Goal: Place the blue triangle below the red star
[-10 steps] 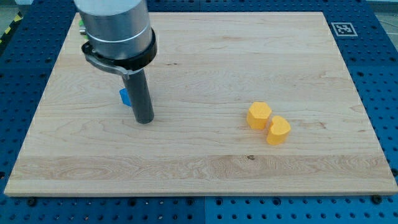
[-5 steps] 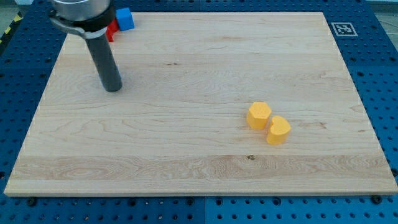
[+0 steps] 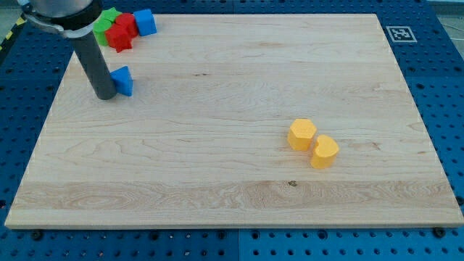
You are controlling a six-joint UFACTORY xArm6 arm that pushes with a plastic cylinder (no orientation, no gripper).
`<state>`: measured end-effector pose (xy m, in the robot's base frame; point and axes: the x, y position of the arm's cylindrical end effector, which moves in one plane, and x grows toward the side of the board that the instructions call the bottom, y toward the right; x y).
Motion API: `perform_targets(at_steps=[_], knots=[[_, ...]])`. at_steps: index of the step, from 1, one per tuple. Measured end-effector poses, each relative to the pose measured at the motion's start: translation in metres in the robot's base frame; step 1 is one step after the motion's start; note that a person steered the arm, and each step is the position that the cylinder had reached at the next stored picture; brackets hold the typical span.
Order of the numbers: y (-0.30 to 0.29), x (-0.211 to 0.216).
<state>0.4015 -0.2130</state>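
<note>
The blue triangle [image 3: 123, 80] lies on the wooden board near the view's upper left. My tip [image 3: 106, 96] stands just to its left, touching or nearly touching it. The red star [image 3: 120, 38] sits above the triangle near the board's top left corner, with a gap between them. It belongs to a tight cluster with a green block [image 3: 106, 19], another red block [image 3: 127, 22] and a blue cube [image 3: 146, 22].
A yellow hexagon [image 3: 301, 134] and a yellow heart-shaped block [image 3: 325, 151] sit together right of the board's middle. A black-and-white marker tag [image 3: 401, 33] is at the board's top right corner. A blue perforated table [image 3: 449, 109] surrounds the board.
My tip has moved up and to the left across the board. The blue triangle, half hidden behind the rod earlier, now shows just right of my tip, closer to the red star.
</note>
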Motion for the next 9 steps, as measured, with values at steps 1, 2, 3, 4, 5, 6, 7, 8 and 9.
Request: perform_targets(at_steps=[1,2,3,4,5,6,7,8,9], knots=[[0.0,-0.023],[0.002,-0.025],[0.016,0.007],[0.042,0.031],[0.053,0.022],[0.032,-0.006],[-0.006,-0.042],[-0.028,-0.053],[-0.016,-0.03]])
